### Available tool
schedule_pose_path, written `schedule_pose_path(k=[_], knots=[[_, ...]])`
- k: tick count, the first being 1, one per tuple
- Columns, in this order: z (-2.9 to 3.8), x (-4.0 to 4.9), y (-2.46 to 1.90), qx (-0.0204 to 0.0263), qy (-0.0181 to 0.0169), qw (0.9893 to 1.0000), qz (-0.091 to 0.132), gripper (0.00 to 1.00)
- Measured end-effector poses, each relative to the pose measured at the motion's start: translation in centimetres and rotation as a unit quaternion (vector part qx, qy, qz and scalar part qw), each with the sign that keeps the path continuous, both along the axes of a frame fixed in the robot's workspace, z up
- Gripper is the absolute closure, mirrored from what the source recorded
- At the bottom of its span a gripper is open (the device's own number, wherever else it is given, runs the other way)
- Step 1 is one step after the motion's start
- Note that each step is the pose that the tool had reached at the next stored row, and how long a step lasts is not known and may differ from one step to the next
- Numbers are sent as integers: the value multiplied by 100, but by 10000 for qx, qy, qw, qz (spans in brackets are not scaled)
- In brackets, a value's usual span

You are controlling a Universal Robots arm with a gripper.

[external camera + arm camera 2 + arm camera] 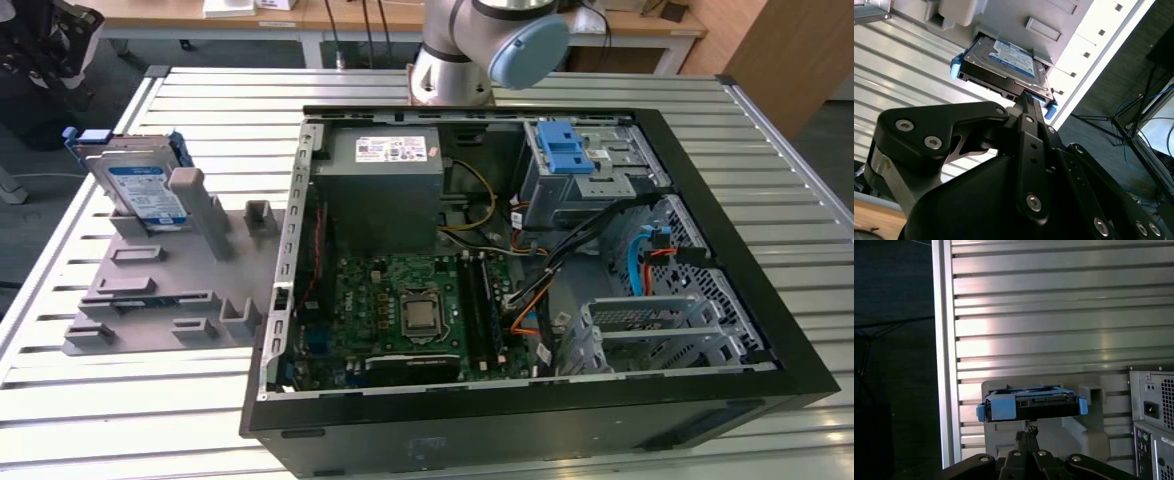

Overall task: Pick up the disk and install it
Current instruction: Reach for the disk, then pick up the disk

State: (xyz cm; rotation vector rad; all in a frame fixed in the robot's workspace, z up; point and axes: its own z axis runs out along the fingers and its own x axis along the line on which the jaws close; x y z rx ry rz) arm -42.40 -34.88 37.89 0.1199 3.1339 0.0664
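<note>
- Gripper (1026,432) had its fingers pressed together in the first wrist view, pinching nothing, tips just short of the disk (1030,407).
- Disk sat propped at a tilt in the grey holder (160,290). It looked stiff, heavyish and shock-sensitive. I'd grab the blue frame's long sides, not the label.
- Slatted table (80,400) edge ran near the holder, with open room above.
- Open PC case (534,420) stood just beside, on the exterior view's right.

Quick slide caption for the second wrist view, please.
Shut gripper poised close to the blue-framed disk, which sits in its grey holder on the slatted table.
</note>
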Motion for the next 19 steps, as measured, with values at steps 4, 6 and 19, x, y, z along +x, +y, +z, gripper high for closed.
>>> schedule_pose_path(k=[4,6,19], knots=[[-2,-1,0,0,0,10000,0,89],[-2,-1,0,0,0,10000,0,89],[-2,-3,0,-3,0,9997,244,89]])
